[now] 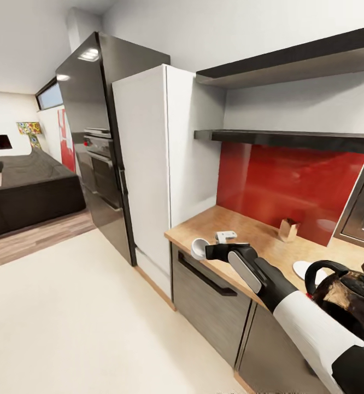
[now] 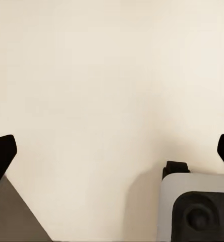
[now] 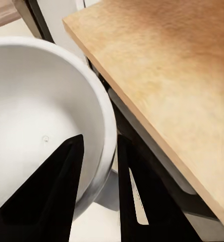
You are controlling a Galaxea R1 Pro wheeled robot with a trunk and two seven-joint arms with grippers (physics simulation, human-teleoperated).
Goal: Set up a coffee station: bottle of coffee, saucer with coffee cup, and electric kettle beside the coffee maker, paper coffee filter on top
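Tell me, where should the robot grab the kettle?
By the black loop handle. It stands clear of the kettle's round glass body, which looks too wide and smooth to pinch. The loop is on the side toward the saucer, so it is probably best to come down from above on that side and close the fingers across the loop.

Electric kettle (image 1: 352, 298) was cut off by the head view's right edge — base hidden behind the right arm's sleeve. Saucer (image 1: 302, 268) was half covered by the kettle's handle. Coffee cup (image 3: 36, 121) ran off the right wrist frame's left edge; its handle couldn't be made out there. In the head view the cup (image 1: 199, 248) was partly hidden by the right gripper (image 1: 210, 251). Left gripper (image 2: 112, 151) fingertips were clipped at both sides of the left wrist frame. Small brown item (image 1: 288, 230) by the red backsplash — too small to identify.
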